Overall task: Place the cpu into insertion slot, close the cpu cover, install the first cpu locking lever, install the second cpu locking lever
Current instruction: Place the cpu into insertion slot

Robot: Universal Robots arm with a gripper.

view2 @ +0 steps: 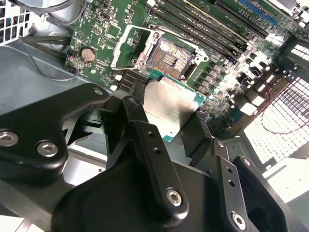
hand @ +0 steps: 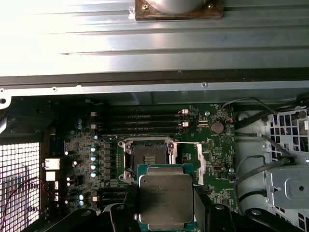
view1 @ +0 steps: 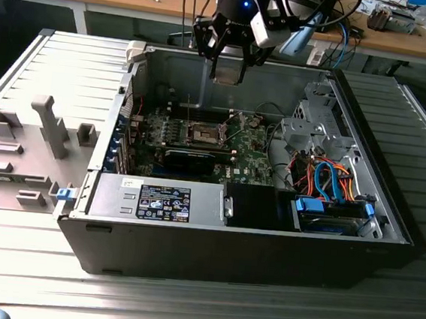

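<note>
My gripper (view1: 228, 69) hangs over the inside of the open computer case, well above the motherboard. It is shut on the cpu (view2: 169, 104), a flat square chip with a pale metal face and green edge, held between the black fingers (view2: 140, 121) by two opposite sides. In the first wrist view the cpu (hand: 166, 198) sits just short of the insertion slot (hand: 149, 157), whose dark centre is bare. The insertion slot (view2: 169, 53) lies on the green board (view1: 248, 151). The cpu cover (view2: 126, 46) stands flipped open beside the slot, and the cpu cover (hand: 192, 159) leaves it uncovered.
The case (view1: 388, 222) walls ring the board. A drive cage with orange and blue cables (view1: 332, 178) fills the exterior view's right side. Long black memory slots (hand: 140, 123) run beside the socket. A grey fixture tray (view1: 25, 149) lies outside the case at the exterior view's left.
</note>
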